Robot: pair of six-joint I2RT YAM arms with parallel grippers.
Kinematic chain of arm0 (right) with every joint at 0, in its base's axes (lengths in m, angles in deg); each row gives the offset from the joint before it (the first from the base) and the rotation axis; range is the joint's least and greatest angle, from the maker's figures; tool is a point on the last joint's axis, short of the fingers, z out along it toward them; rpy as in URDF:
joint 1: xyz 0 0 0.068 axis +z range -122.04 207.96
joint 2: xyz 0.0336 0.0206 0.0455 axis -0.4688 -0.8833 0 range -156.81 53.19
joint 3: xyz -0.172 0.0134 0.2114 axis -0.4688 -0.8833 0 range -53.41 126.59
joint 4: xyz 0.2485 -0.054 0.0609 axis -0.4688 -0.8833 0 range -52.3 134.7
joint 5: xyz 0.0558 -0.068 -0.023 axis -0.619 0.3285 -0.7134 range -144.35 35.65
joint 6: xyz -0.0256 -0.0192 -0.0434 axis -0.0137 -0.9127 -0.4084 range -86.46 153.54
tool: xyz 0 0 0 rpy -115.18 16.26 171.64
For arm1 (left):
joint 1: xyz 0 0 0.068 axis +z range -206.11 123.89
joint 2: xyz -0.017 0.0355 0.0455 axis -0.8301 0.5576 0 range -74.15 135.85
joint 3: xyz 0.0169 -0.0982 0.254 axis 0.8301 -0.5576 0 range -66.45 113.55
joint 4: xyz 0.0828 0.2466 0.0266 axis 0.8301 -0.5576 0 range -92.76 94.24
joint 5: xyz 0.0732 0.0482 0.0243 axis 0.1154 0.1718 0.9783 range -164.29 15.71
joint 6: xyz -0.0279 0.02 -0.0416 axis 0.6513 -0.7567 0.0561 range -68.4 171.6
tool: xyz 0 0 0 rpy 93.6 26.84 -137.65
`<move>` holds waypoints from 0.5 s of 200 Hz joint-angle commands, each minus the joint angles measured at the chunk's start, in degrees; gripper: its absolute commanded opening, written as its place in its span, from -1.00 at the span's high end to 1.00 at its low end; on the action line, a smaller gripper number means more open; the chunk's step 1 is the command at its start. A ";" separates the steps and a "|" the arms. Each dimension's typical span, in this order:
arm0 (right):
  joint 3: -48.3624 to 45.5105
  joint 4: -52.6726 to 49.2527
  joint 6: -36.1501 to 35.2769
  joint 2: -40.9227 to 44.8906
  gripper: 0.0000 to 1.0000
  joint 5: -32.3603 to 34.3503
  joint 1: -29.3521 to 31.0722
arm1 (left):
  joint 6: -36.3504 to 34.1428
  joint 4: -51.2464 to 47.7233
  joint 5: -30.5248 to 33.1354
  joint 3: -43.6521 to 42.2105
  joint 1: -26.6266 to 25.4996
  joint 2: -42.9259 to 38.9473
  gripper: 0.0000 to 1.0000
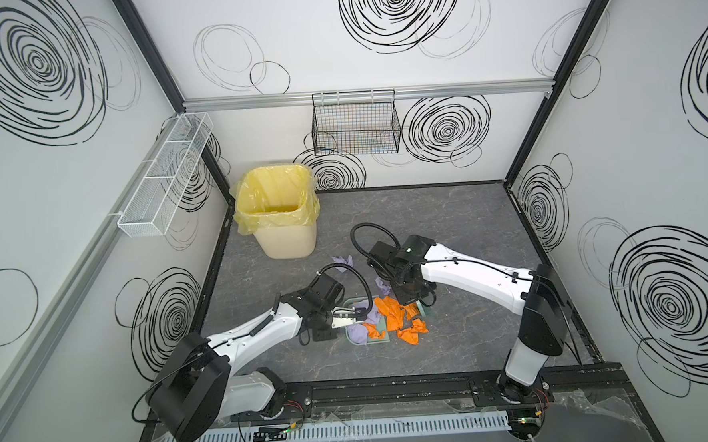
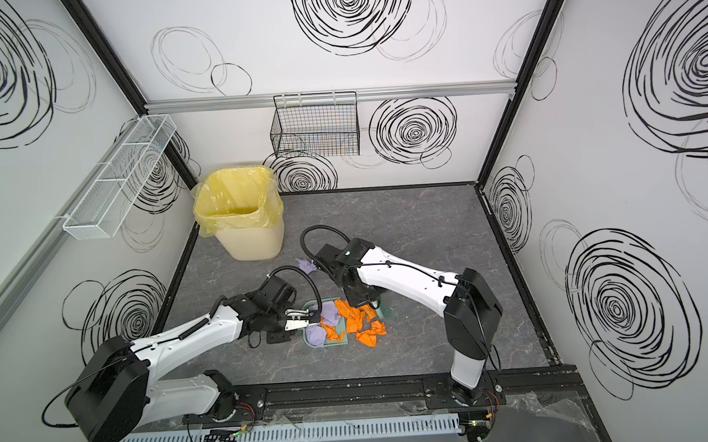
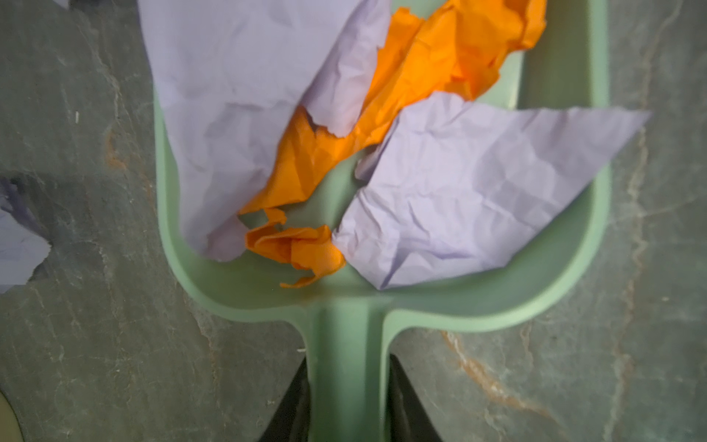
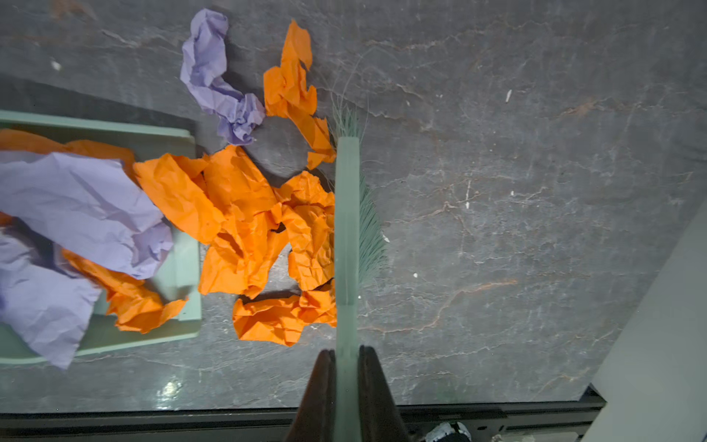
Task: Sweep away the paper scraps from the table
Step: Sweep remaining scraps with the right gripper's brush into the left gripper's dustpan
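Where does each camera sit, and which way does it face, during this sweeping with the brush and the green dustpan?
Both top views: high above the arm bases, facing down at the table, the bin and the whole left arm and right arm.
Left wrist: behind the left end effector, facing along the dustpan; only its fingers show, clamped on the handle.
Right wrist: behind the right end effector, facing down along the brush; only fingertips show.
Shared: both wrist views show the paper scraps in the dustpan.
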 commanded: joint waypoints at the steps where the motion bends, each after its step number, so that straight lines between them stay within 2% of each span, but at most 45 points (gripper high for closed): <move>1: 2.55 0.03 5.31 -1.38 1.00 -3.74 0.92 | 0.89 0.06 0.87 0.02 -0.78 1.90 1.00; 100: 9.06 1.16 3.73 -4.36 1.00 -7.80 4.26 | 3.06 3.67 0.03 0.76 -0.70 4.54 1.00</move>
